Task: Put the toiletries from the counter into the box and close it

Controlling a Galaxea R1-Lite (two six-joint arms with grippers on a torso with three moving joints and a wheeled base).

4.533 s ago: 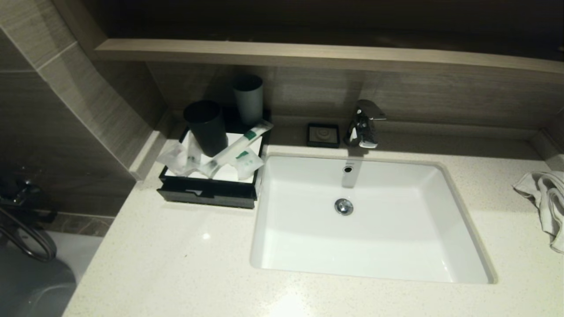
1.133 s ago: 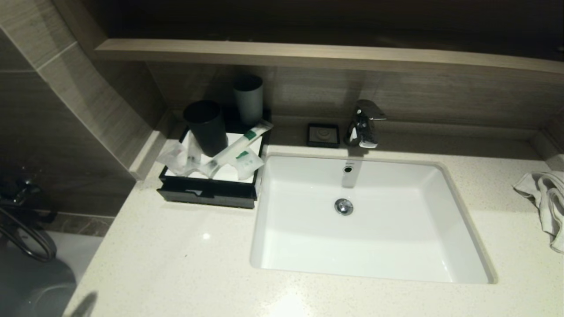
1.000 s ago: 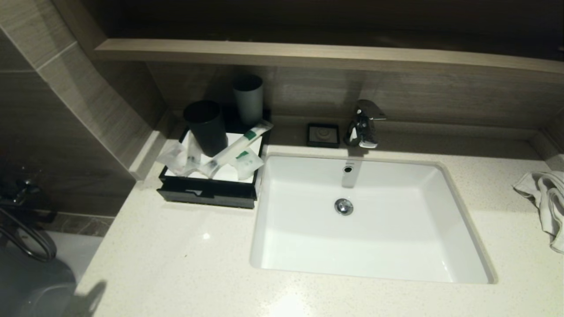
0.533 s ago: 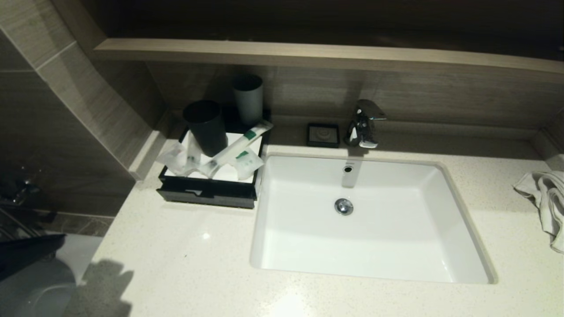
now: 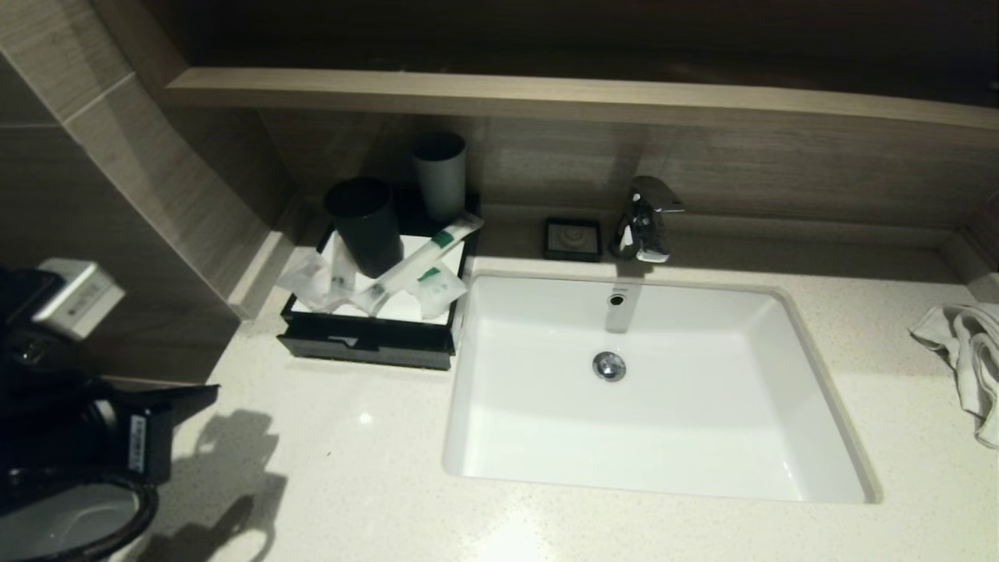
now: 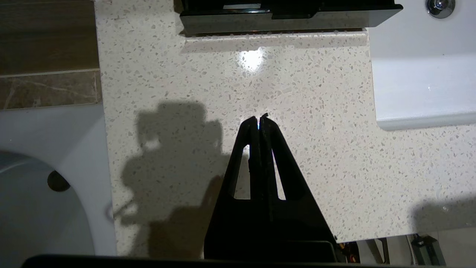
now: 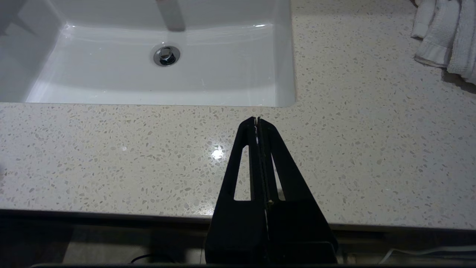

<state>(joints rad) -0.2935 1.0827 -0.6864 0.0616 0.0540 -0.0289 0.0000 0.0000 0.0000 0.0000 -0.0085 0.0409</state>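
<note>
Left gripper [image 6: 259, 120] hangs above the speckled pale stone counter [image 5: 328, 468], near its front-left part, with its two black fingers pressed together and nothing between them. It is well apart from the work.

White plastic-wrapped toiletry sachets with green print [image 5: 406, 277] lie in a loose heap on the white top of the black rectangular box [image 5: 367, 339], which stands at the back-left of the counter, just beside the white rectangular sink basin [image 5: 655, 390]. They look light, soft and crinkly, so the film is likely to slip or buckle under a pinch. My judgement is that the firmer middle of each sachet, or the long tube-shaped packet [image 5: 425, 254] across its width, gives a better hold than a loose corner. Several overlap, so lifting one may drag a neighbour.

A dark cylindrical cup [image 5: 365, 226] stands just behind the sachets, and a grey cup [image 5: 439, 176] stands behind it; both crowd the approach from above and could tip if nudged. Whether the box opens by a lid or a front drawer I cannot tell, though a small notch shows on its front face [image 6: 282, 16].

Room is tight on the left, where the tiled wall [image 5: 156, 195] slants close to the box, and on the right, where the basin's edge drops away. The bare counter in front of the box is the open way in.

Right gripper [image 7: 257, 121] is parked over the counter's front edge before the basin, fingers together, with a crumpled white towel [image 5: 964, 359] off to its right.
</note>
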